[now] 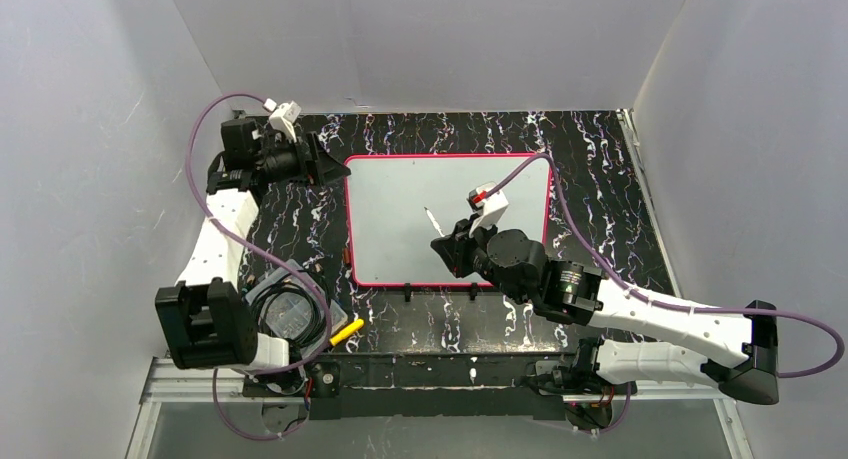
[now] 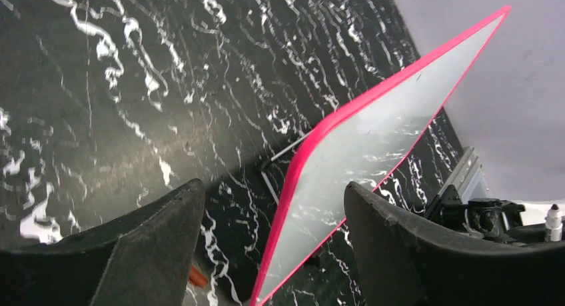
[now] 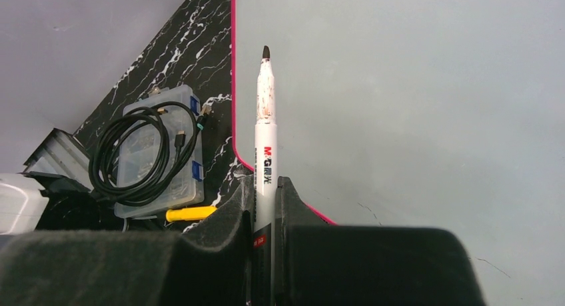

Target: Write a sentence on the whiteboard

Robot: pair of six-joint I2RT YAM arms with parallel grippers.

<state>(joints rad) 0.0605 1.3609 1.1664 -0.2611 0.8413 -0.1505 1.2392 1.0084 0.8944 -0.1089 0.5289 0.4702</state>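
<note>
The whiteboard (image 1: pixel 400 219), white-faced with a pink-red frame, stands propped at a slant on the black marbled table. The sentence is out of view; the board's face (image 3: pixel 400 106) shows no lettering. My right gripper (image 1: pixel 448 247) hovers over the board's middle, shut on a white marker (image 3: pixel 266 119) whose dark uncapped tip points forward, apart from the surface. That marker (image 1: pixel 433 222) angles toward the board's centre. My left gripper (image 1: pixel 337 169) is at the board's far-left corner and stands open. In the left wrist view the board's pink edge (image 2: pixel 313 159) runs between the spread fingers (image 2: pixel 273 189), touching neither.
A clear plastic box (image 1: pixel 285 314) with a coiled black cable on it sits at the near left, also in the right wrist view (image 3: pixel 150 153). A yellow piece (image 1: pixel 347 330) lies beside it. Small black pegs (image 1: pixel 408 291) line the board's near edge. Grey walls enclose the table.
</note>
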